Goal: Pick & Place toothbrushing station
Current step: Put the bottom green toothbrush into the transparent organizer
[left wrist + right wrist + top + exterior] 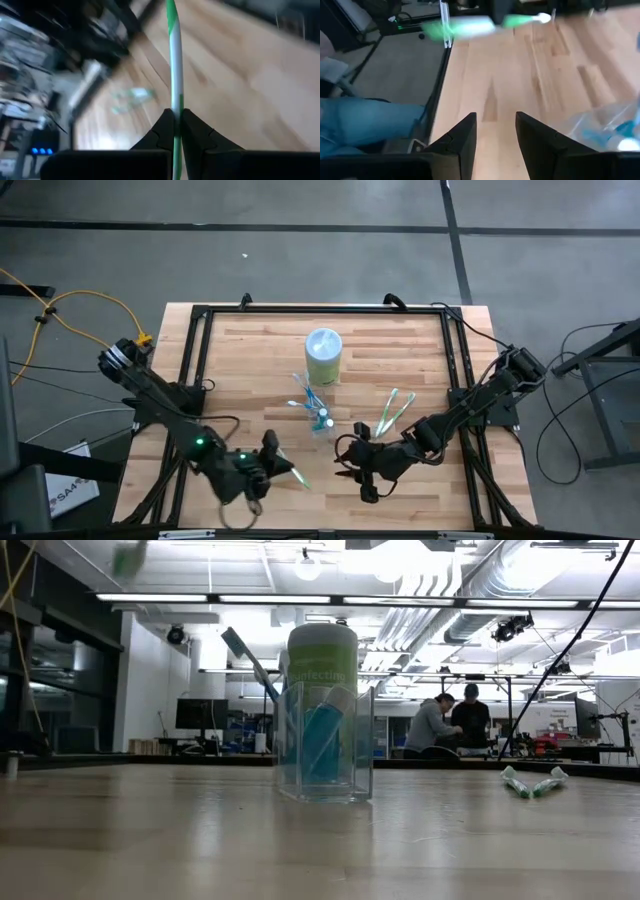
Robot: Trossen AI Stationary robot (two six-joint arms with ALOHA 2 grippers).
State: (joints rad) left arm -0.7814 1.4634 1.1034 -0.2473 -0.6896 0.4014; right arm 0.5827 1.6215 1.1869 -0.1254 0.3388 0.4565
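Observation:
A small clear tumbler (318, 418) stands upright mid-table with blue toothbrushes and tubes in it; the low view shows the tumbler (325, 745) from the side. My left gripper (270, 462) is near the table's front edge, left of the tumbler, shut on a green-and-white toothbrush (174, 65). Two more green-and-white toothbrushes (392, 412) lie flat on the wood to the tumbler's right. My right gripper (495, 135) hovers open near the front edge, right of the tumbler, with nothing between its fingers. My left gripper pinches the green-and-white toothbrush's slim shaft (175, 112) between its two fingers. The brush runs on along the fingers and sticks out past their tips. The toothbrush (485, 22) is lifted clear of the table.
A white-and-green canister (323, 355) stands behind the tumbler toward the far edge. A black frame (200, 340) runs along the table's sides. Bare wood lies between the two grippers. People sit in the room (450, 725) beyond the table.

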